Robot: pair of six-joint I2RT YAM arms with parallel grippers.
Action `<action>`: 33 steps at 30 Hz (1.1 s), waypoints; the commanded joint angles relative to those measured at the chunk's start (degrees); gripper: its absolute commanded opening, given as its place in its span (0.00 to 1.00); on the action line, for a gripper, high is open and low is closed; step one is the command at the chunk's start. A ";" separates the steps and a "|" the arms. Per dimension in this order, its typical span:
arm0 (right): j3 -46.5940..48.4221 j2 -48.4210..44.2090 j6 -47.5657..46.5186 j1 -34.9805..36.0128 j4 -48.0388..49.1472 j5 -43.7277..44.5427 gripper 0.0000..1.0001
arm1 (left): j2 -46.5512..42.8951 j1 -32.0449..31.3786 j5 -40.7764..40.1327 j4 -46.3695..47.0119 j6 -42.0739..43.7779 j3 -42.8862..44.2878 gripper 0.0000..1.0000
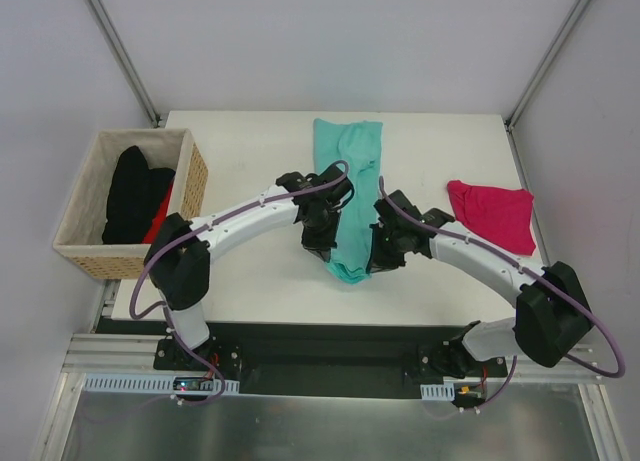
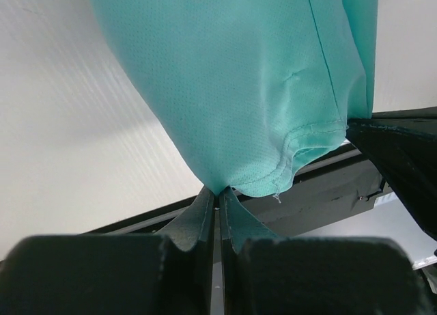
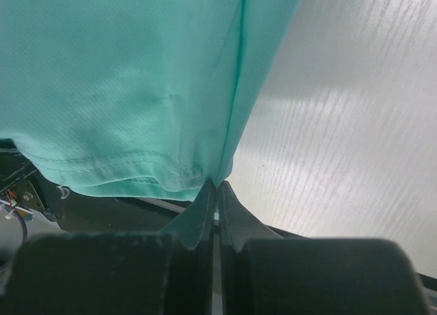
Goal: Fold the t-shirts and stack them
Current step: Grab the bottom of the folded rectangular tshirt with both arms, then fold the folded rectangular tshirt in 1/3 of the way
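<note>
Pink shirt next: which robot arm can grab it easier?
Probably right. The pink shirt lies on the table nearer the right gripper; the left gripper is beyond the teal shirt from it. Both are shut on the teal shirt's near edge now.

Open table [image 1: 250,146] between basket [image 1: 196,181] and teal t-shirt [image 1: 345,146] (pink t-shirt [image 1: 492,213] lies right).

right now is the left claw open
No, the left claw is pinched shut on the hem of the teal shirt.

Central t-shirt [image 1: 347,161] lies on table [image 1: 250,276], basket [image 1: 95,264] left.
</note>
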 commanded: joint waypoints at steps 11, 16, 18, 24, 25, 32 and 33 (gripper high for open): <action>5.14 -9.23 2.83 0.55 -8.25 2.25 0.01 | -10.36 -0.62 -2.45 -7.52 -3.74 -1.49 0.00; 6.20 -9.94 2.83 0.72 -10.28 2.96 0.01 | -12.21 -0.71 -2.01 -7.61 -4.70 -3.69 0.00; 6.47 -10.03 3.18 0.99 -10.54 2.87 0.01 | -12.30 -0.79 -1.57 -7.87 -4.62 -3.69 0.00; 7.08 -10.56 4.41 1.51 -11.59 3.22 0.01 | -12.13 -1.58 -1.04 -7.96 -4.97 -4.13 0.00; 7.17 -10.56 4.50 1.51 -11.59 3.22 0.01 | -12.21 -1.67 -0.78 -7.96 -4.97 -4.22 0.00; 9.89 -7.75 3.89 1.51 -11.86 4.01 0.01 | -9.41 -1.76 -2.71 -10.06 -2.34 -0.37 0.00; 10.42 -7.13 3.28 1.60 -12.03 4.53 0.01 | -8.62 -1.76 -3.14 -10.42 -1.90 1.73 0.00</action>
